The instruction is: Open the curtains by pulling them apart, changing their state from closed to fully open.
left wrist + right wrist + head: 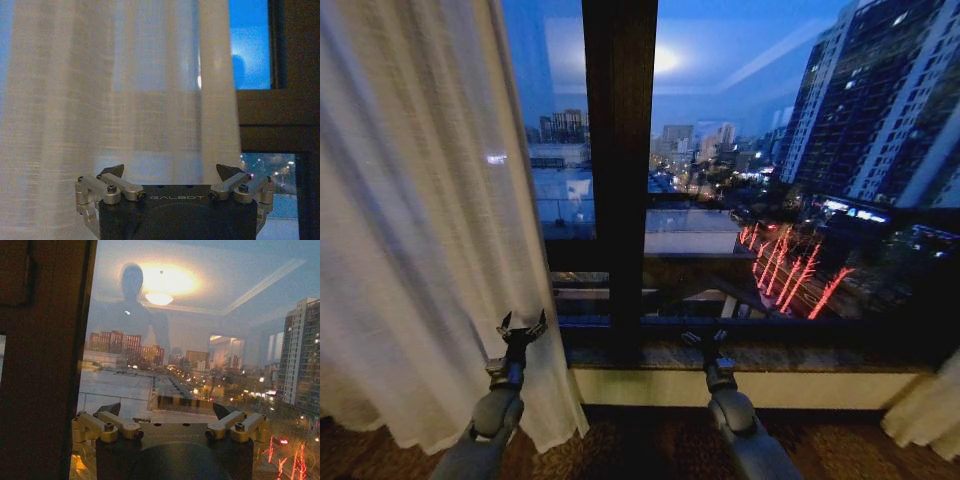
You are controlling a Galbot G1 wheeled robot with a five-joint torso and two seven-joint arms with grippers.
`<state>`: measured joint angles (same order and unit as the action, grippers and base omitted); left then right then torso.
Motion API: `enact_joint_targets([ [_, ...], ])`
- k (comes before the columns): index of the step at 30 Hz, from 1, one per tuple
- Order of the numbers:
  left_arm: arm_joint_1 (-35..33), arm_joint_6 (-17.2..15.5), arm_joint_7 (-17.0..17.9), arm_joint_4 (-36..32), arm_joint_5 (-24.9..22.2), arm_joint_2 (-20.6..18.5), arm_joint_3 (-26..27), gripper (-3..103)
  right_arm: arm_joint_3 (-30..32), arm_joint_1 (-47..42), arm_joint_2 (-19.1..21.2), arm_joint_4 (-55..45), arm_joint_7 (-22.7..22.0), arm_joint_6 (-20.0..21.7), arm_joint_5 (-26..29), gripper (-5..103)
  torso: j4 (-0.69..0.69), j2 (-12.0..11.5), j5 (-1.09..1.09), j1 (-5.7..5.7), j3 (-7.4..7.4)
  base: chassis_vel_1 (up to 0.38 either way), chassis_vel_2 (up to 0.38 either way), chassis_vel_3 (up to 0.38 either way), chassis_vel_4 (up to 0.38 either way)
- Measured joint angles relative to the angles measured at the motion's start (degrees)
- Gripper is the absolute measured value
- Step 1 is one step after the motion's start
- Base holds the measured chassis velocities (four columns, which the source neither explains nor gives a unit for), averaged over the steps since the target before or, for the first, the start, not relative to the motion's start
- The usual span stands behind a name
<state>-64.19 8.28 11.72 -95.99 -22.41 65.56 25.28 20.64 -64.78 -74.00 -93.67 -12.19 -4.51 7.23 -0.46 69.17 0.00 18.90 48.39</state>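
Observation:
The left curtain [420, 230] hangs as a sheer cream panel over the left part of the window, its inner edge reaching the floor near the dark middle post. A bit of the right curtain [925, 415] shows bunched at the bottom right. My left gripper [520, 328] stands open just in front of the left curtain's lower inner edge. In the left wrist view the open left gripper [170, 172] faces the pleated curtain [125, 100], holding nothing. My right gripper [706, 340] is open before the sill, away from both curtains; in its wrist view this gripper [166, 411] faces bare glass.
A dark vertical window post [618, 170] stands between the two arms. A stone sill [770, 358] and a low wall [750, 388] run under the glass. The glass [200, 340] reflects a ceiling lamp and a figure. Dark carpet [640, 440] lies below.

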Motion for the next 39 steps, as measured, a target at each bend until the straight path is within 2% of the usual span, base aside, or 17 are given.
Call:
enact_joint_targets([
  [2, 3.01, 0.01, -0.85, 2.68, -1.20, 0.02, -1.19, 100, 0.00, 0.00, 0.00, 0.00, 0.00, 0.00, 0.00, 100, 0.00, 0.00, 0.00, 0.01, 0.00, -0.028, 0.055, 0.021, -0.047],
  [6, 3.61, 0.08, -1.24, 3.08, -1.27, 0.53, -1.84, 100, 0.00, 0.00, 0.00, 0.00, 0.00, 0.00, 0.00, 100, -0.01, 0.00, 0.00, 0.00, 0.00, 0.000, 0.000, 0.000, 0.000],
  [9, 2.49, 0.09, -0.77, 1.37, 0.64, 1.70, -2.15, 100, 0.00, 0.00, 0.00, -0.01, 0.00, 0.00, 0.00, 100, 0.00, 0.01, 0.01, -0.02, -0.02, 0.000, 0.000, 0.000, 0.000],
  [11, -0.16, 0.23, -0.08, -0.66, 4.06, 3.40, -2.22, 100, 0.00, 0.00, 0.00, 0.00, 0.00, 0.00, 0.00, 100, -0.01, 0.02, 0.00, -0.03, -0.02, 0.000, 0.000, 0.000, 0.000],
  [18, -1.09, 1.40, 0.12, 0.80, 6.07, 4.53, -2.80, 100, 0.00, 0.00, 0.00, 0.00, 0.00, 0.00, 0.00, 100, 0.01, 0.01, -0.01, -0.03, -0.01, 0.000, 0.000, 0.000, 0.000],
  [25, 4.73, 1.49, -1.65, 5.77, 2.47, 2.94, -4.88, 100, 0.00, 0.00, 0.00, 0.00, 0.00, 0.00, 0.00, 100, -0.02, 0.01, 0.00, -0.02, -0.01, 0.000, 0.000, 0.000, 0.000],
  [33, 6.94, 1.48, -2.35, 7.74, 0.15, 2.30, -4.35, 100, 0.00, 0.00, 0.00, 0.00, 0.00, 0.00, 0.00, 100, 0.00, 0.02, -0.01, -0.02, -0.01, 0.000, 0.000, 0.000, 0.000],
  [34, 7.54, 1.51, -2.74, 8.37, 0.09, 2.20, -4.24, 103, 0.00, 0.00, 0.00, 0.00, 0.00, 0.00, 0.00, 100, -0.01, 0.01, 0.00, -0.02, -0.01, 0.000, 0.000, 0.000, 0.000],
  [37, 8.46, 1.77, -3.82, 9.47, -0.46, 1.92, -3.93, 100, 0.00, 0.00, 0.00, 0.00, 0.00, 0.00, 0.00, 100, 0.00, 0.01, 0.00, -0.01, -0.01, 0.000, 0.000, 0.000, 0.000],
  [39, 9.13, 2.28, -5.12, 10.45, -1.26, 1.56, -3.77, 90, 0.00, 0.00, 0.00, 0.00, 0.00, 0.00, 0.00, 100, 0.00, 0.01, 0.00, -0.02, -0.01, 0.000, 0.000, 0.000, 0.000],
])
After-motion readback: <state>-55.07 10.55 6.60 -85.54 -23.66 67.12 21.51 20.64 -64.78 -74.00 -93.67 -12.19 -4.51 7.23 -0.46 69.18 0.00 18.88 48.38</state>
